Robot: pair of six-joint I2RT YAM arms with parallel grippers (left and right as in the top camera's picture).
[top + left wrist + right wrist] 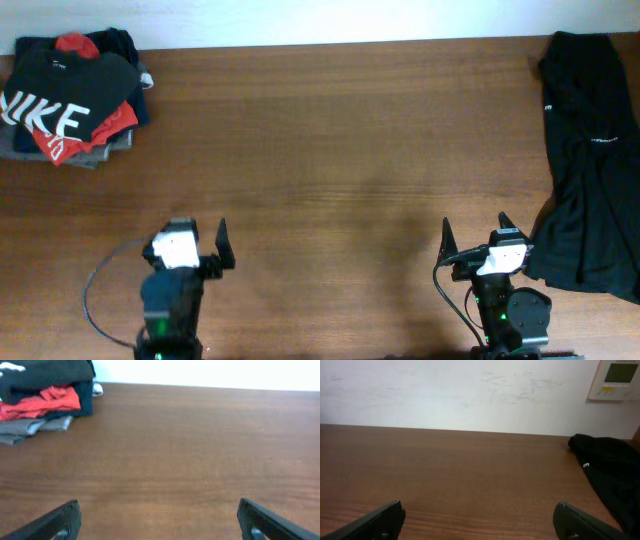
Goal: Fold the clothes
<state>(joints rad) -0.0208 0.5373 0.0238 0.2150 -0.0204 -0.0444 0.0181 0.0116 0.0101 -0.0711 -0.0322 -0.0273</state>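
The fingers [56, 524] on both arms are spread wide and hold nothing, which suits a moment when no cloth is in hand. In the far left corner of the table [340, 150] sits a stack [70, 105] of folded clothes: a black shirt [62, 85] with big white lettering on top, a red shirt [112, 124] poking out beneath it, and a grey piece [30, 427] at the bottom. It is tucked well away from the table's middle, probably so finished work does not crowd the folding space. The left gripper [159, 526] hovers at the table's near edge, left of centre, aimed across the wood towards that corner but well apart from the stack. The table's middle is bare, most likely kept so for spreading a garment flat. The right gripper [477, 234] hovers at the near edge too, right of centre, jaws equally wide. Just beside it, along the table's right edge, lies a black garment [590, 160], loose and rumpled, running from the far edge down to the near one. It looks like the next piece to fold, and it lies close enough that the right arm seems best placed to pull it towards the middle.
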